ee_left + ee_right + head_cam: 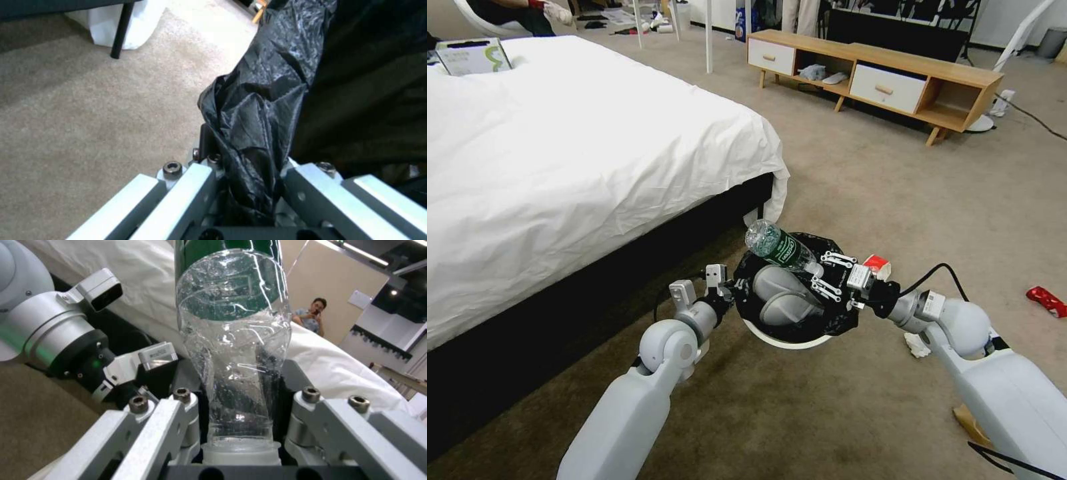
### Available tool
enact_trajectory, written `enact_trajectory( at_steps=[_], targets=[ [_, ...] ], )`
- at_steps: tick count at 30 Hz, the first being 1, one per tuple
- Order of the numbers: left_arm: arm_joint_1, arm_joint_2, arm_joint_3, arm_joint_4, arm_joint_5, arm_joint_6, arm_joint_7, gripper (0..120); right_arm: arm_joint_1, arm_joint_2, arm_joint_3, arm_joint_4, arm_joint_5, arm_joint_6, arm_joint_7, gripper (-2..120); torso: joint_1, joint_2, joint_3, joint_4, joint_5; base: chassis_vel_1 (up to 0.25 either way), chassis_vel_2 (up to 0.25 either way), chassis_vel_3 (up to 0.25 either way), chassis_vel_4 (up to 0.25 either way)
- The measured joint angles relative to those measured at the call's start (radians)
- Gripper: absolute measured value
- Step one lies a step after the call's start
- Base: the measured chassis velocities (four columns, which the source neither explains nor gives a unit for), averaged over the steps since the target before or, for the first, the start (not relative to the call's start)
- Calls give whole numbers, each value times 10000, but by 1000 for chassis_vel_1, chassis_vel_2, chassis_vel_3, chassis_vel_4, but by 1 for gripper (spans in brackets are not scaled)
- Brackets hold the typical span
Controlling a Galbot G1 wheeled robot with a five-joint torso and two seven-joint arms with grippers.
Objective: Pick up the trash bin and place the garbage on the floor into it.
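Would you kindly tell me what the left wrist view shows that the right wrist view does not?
Left wrist view alone: the left tool shut on the black bag folded over the trash bin, with carpet below. Right wrist view alone: the right tool shut on the clear bottle near its neck, and the left arm. Both: the white bed sheet.

The bottle (233, 350) cap is visible between the end effector's fingers.

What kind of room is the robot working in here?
Probably a bedroom, perhaps a staged one: a big bed with white sheets, a low wooden cabinet with drawers, and carpet on the floor.
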Motion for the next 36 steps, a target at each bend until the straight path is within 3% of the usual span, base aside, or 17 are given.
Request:
enact_trajectory(
  at_steps=[5, 7, 17, 18, 22, 23, 31, 36],
  targets=[
    [25, 52, -65, -34, 2, -5, 13, 2, 18, 27, -76, -34, -51, 0, 169, 26, 0, 0, 0, 0, 0, 0, 0, 0, 0],
    [45, 47, -100, -36, 10, -8, 26, 2, 58, 51, -124, -52, -63, 0, 193, 38, 0, 0, 0, 0, 0, 0, 0, 0, 0],
    [86, 60, -163, -63, 25, -23, 58, 2, 92, 74, -173, -106, -90, -5, 213, 69, 0, 0, 0, -1, 0, 0, 0, 0, 0],
    [97, 63, -172, -69, 35, -23, 63, 2, 97, 74, -170, -112, -91, -8, 212, 77, 0, 0, 0, 0, -1, 0, 0, 0, 0],
    [102, 63, -191, -71, 39, -23, 67, 2, 101, 78, -151, -124, -93, -11, 212, 88, 0, 0, 0, -1, -1, 0, 0, 0, 0],
    [105, 61, -194, -72, 47, -23, 71, 2, 100, 81, -131, -139, -103, -11, 212, 95, 0, 0, 0, 0, 0, 0, 0, 0, 0],
    [119, 97, -242, -71, 78, -26, 88, 2, 98, 42, 58, -87, -50, -4, 245, 100, 0, 0, 0, -1, 0, 0, 0, 0, 0],
    [182, 374, -441, -221, 162, -24, 201, 2, 105, -185, 706, 339, 295, -278, 718, 100, 0, 0, 0, 0, 0, 0, 0, 0, 0]
  ],
)
